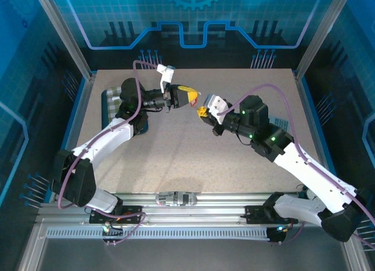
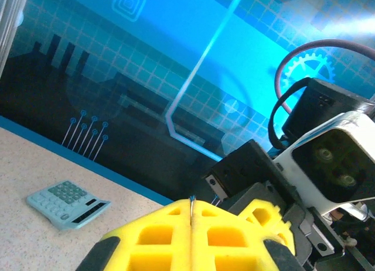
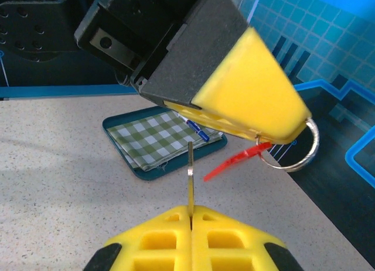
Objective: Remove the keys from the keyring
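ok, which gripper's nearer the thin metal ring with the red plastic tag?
Left. The left gripper is shut on the ring, its tag hanging off it; the right gripper sits apart, pinching the grey metal key.

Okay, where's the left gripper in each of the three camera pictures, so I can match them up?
Top external: the left gripper is upper middle, yellow fingers pointing right.
Left wrist: the left gripper is bottom centre, its own yellow fingers pressed together.
Right wrist: the left gripper is upper right, pinching the keyring with its red tag.
Shared landmark: the speckled table.
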Controlling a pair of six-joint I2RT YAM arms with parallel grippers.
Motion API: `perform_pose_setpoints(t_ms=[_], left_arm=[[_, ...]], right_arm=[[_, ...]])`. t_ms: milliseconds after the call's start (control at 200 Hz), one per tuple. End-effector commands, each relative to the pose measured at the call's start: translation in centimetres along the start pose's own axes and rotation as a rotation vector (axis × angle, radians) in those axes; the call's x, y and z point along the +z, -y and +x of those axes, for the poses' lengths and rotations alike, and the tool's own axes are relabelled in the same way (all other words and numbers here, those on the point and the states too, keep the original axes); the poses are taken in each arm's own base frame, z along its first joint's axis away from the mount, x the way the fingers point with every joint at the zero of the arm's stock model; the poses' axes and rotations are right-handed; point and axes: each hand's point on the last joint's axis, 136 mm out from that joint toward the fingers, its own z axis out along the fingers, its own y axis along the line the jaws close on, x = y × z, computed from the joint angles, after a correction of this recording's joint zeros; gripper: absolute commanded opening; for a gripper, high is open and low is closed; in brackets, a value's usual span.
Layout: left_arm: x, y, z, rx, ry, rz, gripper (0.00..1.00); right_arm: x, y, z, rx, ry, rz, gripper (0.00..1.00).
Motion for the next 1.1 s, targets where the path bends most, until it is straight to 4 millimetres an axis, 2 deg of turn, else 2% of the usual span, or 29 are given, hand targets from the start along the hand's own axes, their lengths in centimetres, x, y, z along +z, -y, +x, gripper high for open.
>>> perform_pose_setpoints(t_ms=[0, 110, 205, 395, 560, 580, 641, 751, 936, 1091], left_arm=[[-0.8, 0.3, -0.6, 0.036, 0.026, -0.038, 0.0], [-1.4, -0.5, 0.0, 0.033, 0.017, -0.099, 0.0], [-2.1, -2.1, 1.3, 0.021, 0.0, -0.195, 0.0], [-4.8, -6.8, 5.9, -0.034, -0.054, -0.455, 0.0], [-7.7, -11.1, 9.9, -0.121, -0.087, -0.683, 0.0], [-8.0, -11.6, 10.4, -0.129, -0.091, -0.71, 0.0], [-9.3, -13.3, 11.8, -0.149, -0.105, -0.802, 0.02], [-11.2, -15.9, 14.5, -0.18, -0.155, -0.932, 0.0], [-12.7, -19.3, 17.8, -0.284, -0.206, -1.05, 0.0], [-12.9, -21.4, 20.3, -0.361, -0.259, -1.08, 0.0]], right_arm=[[-0.9, 0.3, 0.4, 0.026, 0.002, 0.021, 0.0], [-1.3, 0.5, 1.0, 0.06, -0.004, 0.027, 0.0], [-1.6, 1.0, 2.0, 0.116, -0.016, 0.035, 0.0], [-1.5, 2.0, 4.9, 0.248, -0.043, 0.058, 0.0], [-0.9, 3.1, 8.4, 0.365, -0.093, 0.117, 0.0], [-0.6, 2.9, 9.8, 0.386, -0.117, 0.122, 0.0], [-0.2, 3.2, 11.6, 0.434, -0.136, 0.144, 0.0], [0.7, 3.2, 14.8, 0.51, -0.173, 0.16, 0.0], [2.1, 3.1, 18.8, 0.603, -0.234, 0.176, 0.0], [2.8, 3.0, 20.9, 0.656, -0.26, 0.179, 0.0]])
